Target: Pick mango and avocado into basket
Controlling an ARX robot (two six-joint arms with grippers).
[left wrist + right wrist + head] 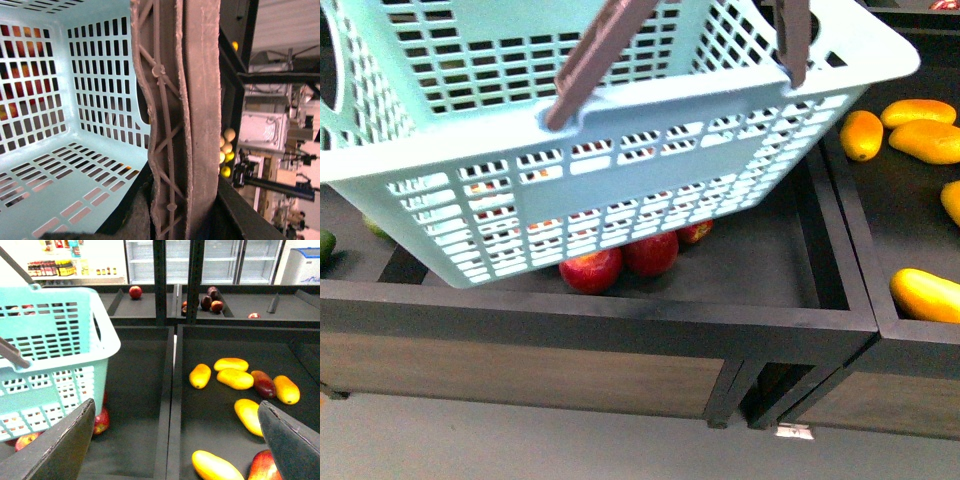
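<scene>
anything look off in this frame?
The basket hangs tilted in the air above the red apples, its left end lower; its inside looks empty in the left wrist view. One dark reddish fruit lies among the yellow mangoes. Otherwise nothing spilled or broken.

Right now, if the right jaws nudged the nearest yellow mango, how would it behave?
The mango looks smooth and oval, so it would probably roll or skid on the flat bin floor. Its glossy skin may slip in a light grip.
</scene>
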